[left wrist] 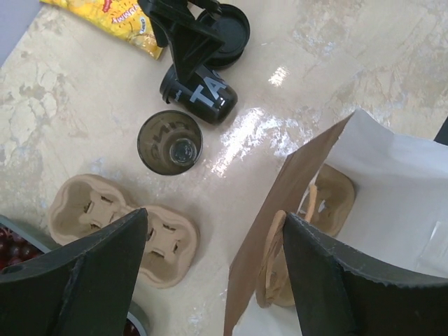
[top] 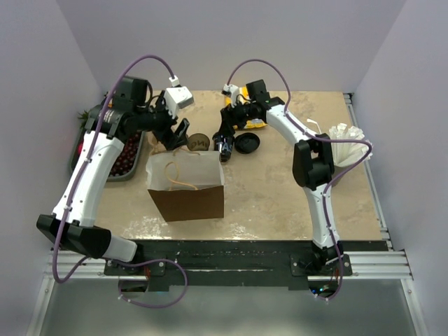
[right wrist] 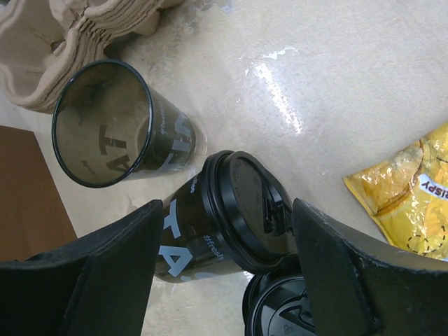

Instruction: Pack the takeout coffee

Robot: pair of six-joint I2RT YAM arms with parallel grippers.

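— What's in the paper bag [top: 187, 199]?
— It stands open, white inside, with one moulded cup carrier [left wrist: 329, 199] lying at the bottom.
— And the coffee?
— The lidded cup [right wrist: 231, 210] is out on the table, at 1 o'clock from the bag. The right gripper [top: 224, 129] has its fingers spread wide to either side of it, not clamped. At 9 o'clock of that cup is an open cup [left wrist: 170, 142], empty.
— The left gripper [left wrist: 215, 215]?
— Spread wide over the bag's edge, holding nothing.
— Any writing?
— Pale "TA" on the lidded cup's side. "RISPY" shows on the yellow snack bag [right wrist: 413, 199], at 12 o'clock of the spare lids [top: 246, 143]. The stacked carriers [left wrist: 122, 227] are unmarked.
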